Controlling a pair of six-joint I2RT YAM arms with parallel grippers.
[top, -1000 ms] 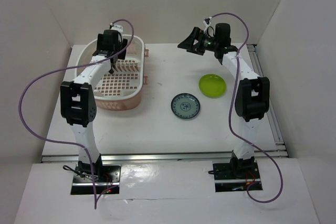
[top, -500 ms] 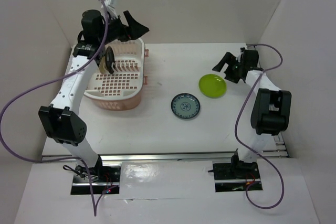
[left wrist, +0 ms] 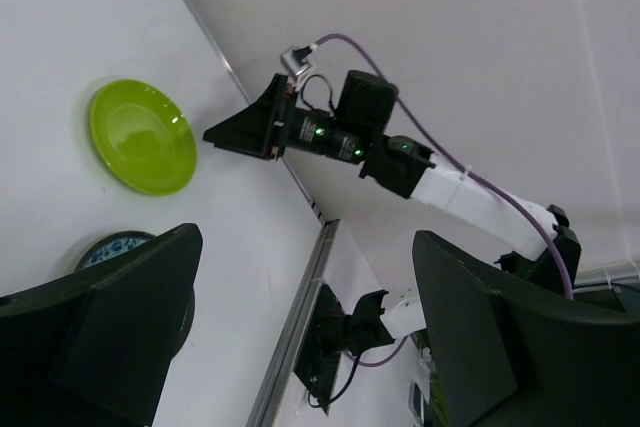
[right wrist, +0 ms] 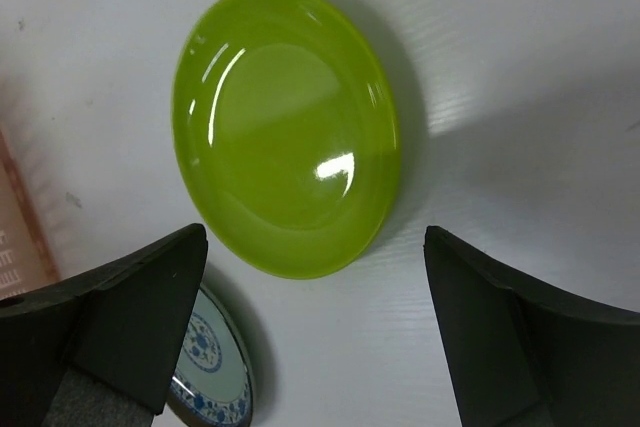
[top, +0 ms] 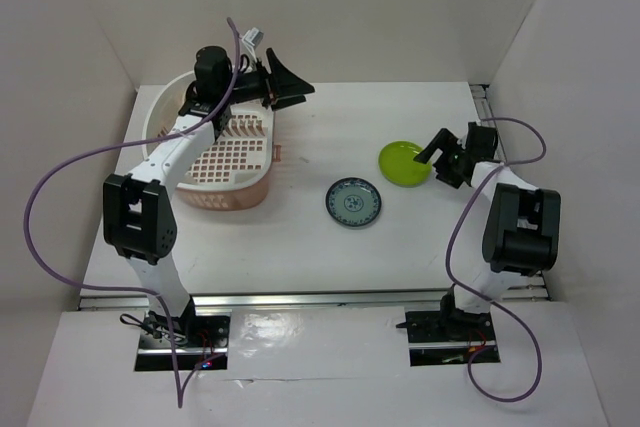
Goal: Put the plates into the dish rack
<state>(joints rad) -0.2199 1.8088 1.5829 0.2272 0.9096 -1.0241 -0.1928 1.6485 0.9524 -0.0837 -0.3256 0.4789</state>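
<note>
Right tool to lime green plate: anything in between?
Nothing visible. The right tool is open, and the glossy lime green round plate lies uncovered straight ahead of it. The blue-white patterned round plate sits off to the side, apart.

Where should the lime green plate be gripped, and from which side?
Pinch the lime green plate by its rim at the right edge, nearest the open right gripper. It lies flat on the table, so probably only the upturned rim offers a fingerhold.
</note>
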